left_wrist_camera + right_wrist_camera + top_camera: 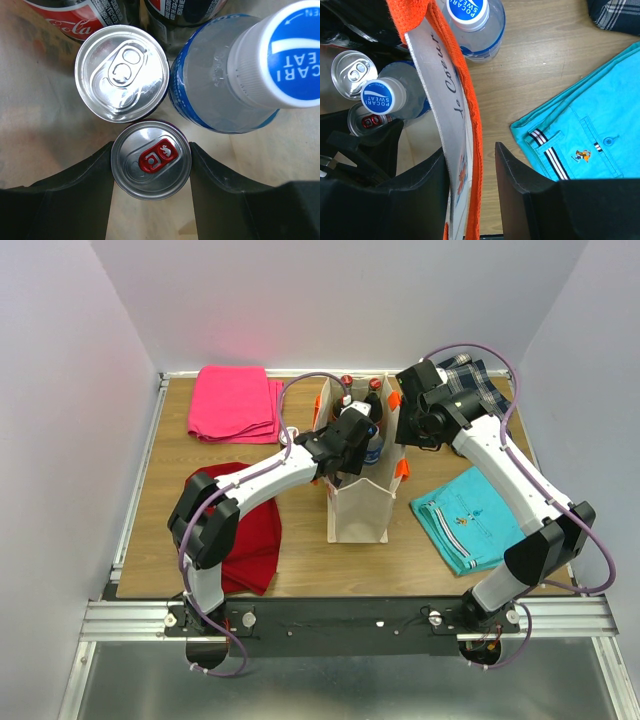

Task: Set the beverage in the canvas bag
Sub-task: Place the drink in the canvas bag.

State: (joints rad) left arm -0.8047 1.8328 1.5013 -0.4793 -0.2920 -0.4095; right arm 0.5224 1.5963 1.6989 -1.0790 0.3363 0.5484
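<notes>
pale wooden table walled in by plain white panels, seen from above, with two white robot arms bolted at the bottom edge. nearest them, a dark red cloth lies at lower left and folded teal shorts at lower right. between these, at centre, stands the canvas bag, tall, cream, its mouth facing up. the left arm reaches down into the bag from the left. in its wrist view the left gripper has its black jaws pressed against both sides of a small silver can with a red tab, which sits upright inside the bag. just above it in that view stand a second silver can, a clear bottle with a blue and white cap, and dark cola bottles at the top edge. the right gripper sits astride the bag's right wall and its orange strap, jaws partly apart, one finger against the canvas and a strip of wood showing beside the other. another capped bottle shows right of the strap. farthest back lie a pink cloth, upper left, and a plaid cloth, upper right.
</notes>
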